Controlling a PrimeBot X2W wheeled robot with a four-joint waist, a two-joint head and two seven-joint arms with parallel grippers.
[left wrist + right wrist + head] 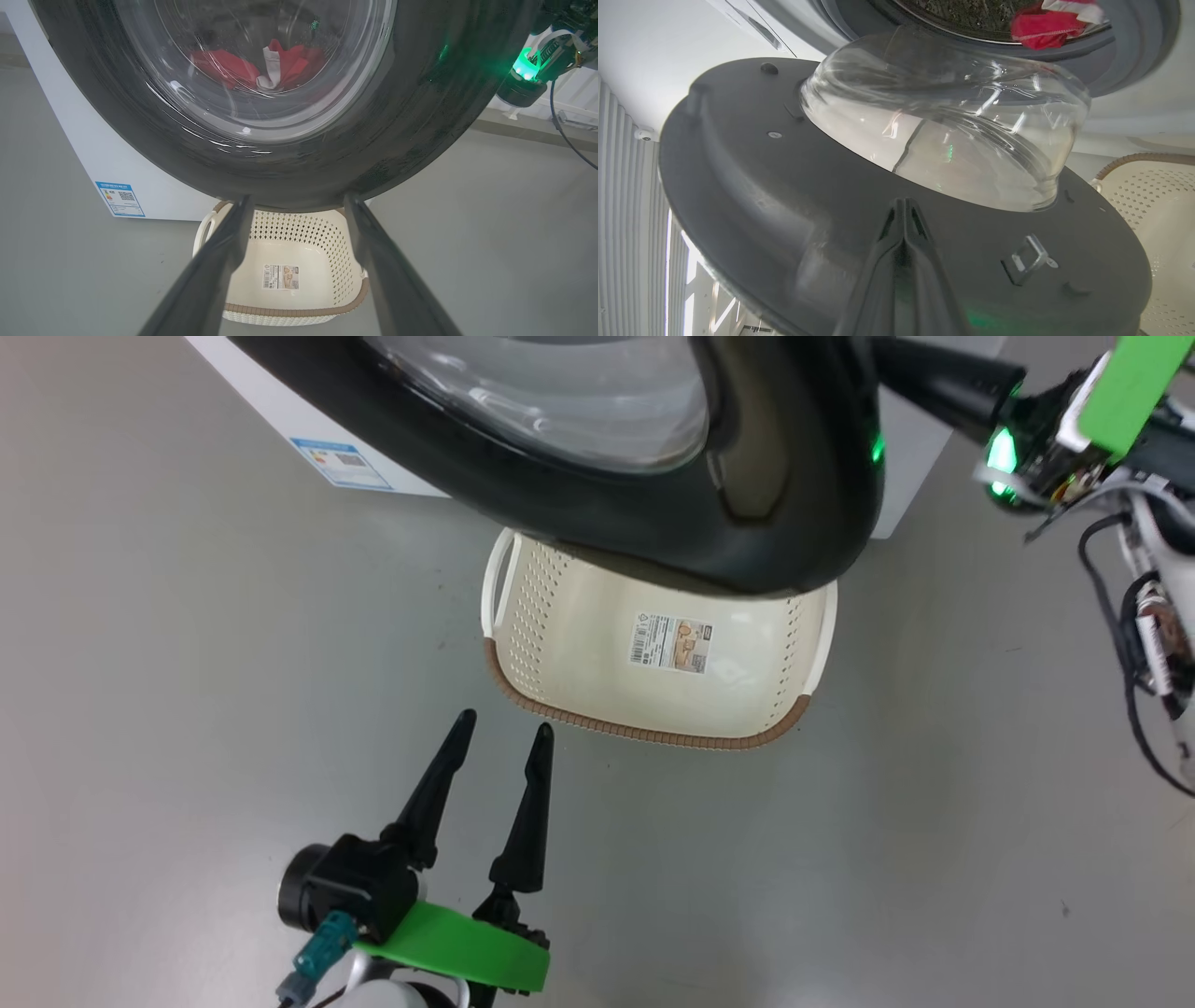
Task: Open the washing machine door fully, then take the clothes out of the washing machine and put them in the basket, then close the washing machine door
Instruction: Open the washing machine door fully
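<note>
Washing machine door [597, 518] stands ajar from the washing machine [107, 154]. Its inner face and glass bowl are turned toward the right gripper [903, 205]. That gripper's jaws are clenched together, grasping nothing, with the tips at the door's dark inner ring.

Clothes [1041, 30], red with white trim, lie in the drum.

Basket [653, 735] sits on the floor beneath the door's lower edge.

Left gripper [504, 721] hovers near the basket's rim, jaws released wide.
</note>
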